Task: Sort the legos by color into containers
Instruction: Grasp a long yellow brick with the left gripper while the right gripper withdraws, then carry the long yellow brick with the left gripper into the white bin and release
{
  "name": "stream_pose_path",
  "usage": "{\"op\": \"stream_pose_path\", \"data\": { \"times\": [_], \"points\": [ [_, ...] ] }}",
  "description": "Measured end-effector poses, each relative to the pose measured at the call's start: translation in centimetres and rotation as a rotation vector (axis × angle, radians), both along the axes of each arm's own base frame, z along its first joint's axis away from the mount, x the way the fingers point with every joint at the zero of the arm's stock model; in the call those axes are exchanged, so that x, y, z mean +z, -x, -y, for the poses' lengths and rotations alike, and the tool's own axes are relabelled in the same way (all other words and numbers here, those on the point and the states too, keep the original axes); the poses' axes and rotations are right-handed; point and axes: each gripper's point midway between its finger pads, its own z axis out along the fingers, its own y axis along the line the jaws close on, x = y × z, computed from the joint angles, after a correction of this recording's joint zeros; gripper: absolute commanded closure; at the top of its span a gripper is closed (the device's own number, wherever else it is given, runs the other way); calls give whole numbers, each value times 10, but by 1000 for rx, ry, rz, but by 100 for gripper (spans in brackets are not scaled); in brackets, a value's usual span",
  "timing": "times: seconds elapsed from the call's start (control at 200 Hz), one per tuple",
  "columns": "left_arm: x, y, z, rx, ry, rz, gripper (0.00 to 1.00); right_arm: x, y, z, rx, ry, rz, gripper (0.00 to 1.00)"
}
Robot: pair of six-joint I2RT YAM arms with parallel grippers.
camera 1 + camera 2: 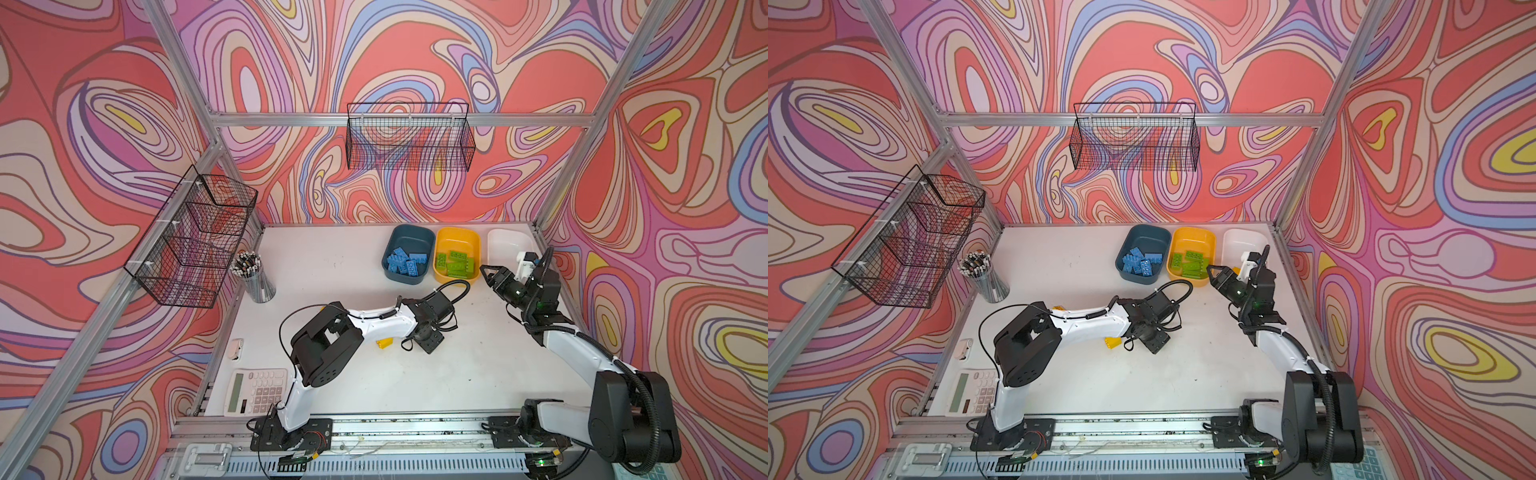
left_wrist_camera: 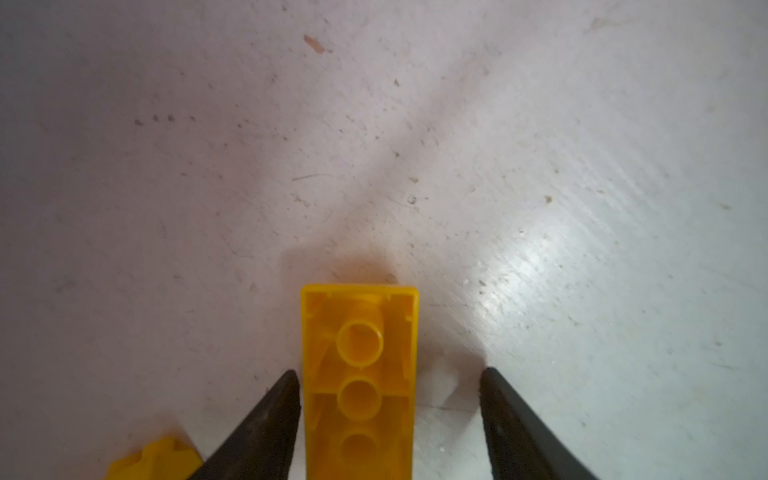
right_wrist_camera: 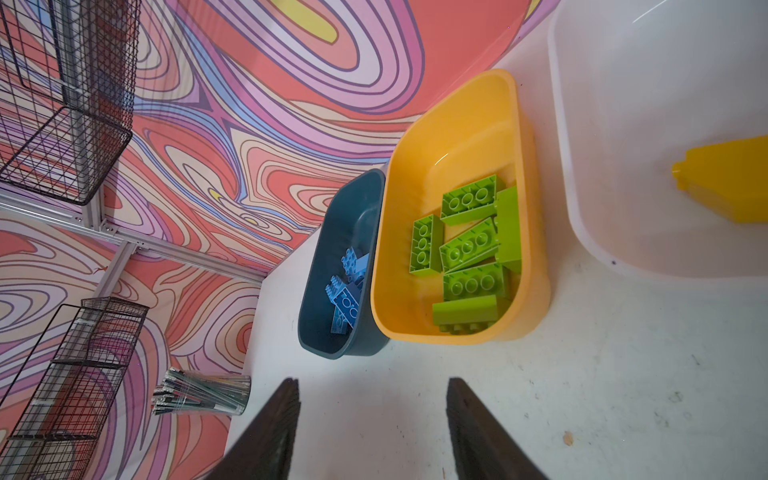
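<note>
- Now yellow brick (image 2: 359, 328) is straddled on table (image 2: 582, 124) by left gripper (image 2: 388, 374), jaws apart, not clamped, across narrow width for pinching.
- Right gripper (image 3: 372, 382) is held unclenched, empty, near white tub (image 3: 582, 216), likely meant for yellows.

Back wall: long black wire basket (image 1: 409, 137), hangs from the aluminium rail (image 1: 291, 119). Left wall: second black wire basket (image 1: 195, 237) with several compartments, hangs off the frame. Just below, on the white worktop (image 1: 332, 257): mesh cup (image 1: 258, 284), stands upright, bristles with pencils. Near the front left corner: pale calculator (image 1: 255, 390), lies flat, keys up. Just beyond it: small white object (image 1: 236, 348), too small to identify. All around: swirled red, pink, lilac and blue wallpaper (image 1: 415, 54).
</note>
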Motion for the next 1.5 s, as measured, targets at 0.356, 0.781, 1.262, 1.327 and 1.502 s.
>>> {"op": "stream_pose_path", "data": {
  "times": [0.356,0.781,1.262,1.327,1.502],
  "points": [
    [3,-1,2,-1,7,4,70,1,1,0,-1,-3,-1,40],
    [66,-31,66,-33,265,108,72,77,-1,2,-28,-61,94,40],
    [138,-105,183,-70,692,216,73,179,5,4,-59,-158,284,40],
    [132,-115,189,-61,712,207,73,191,7,4,-67,-163,310,40],
    [137,-141,211,-59,818,184,71,237,26,-24,-19,-167,439,40]
  ]
}}
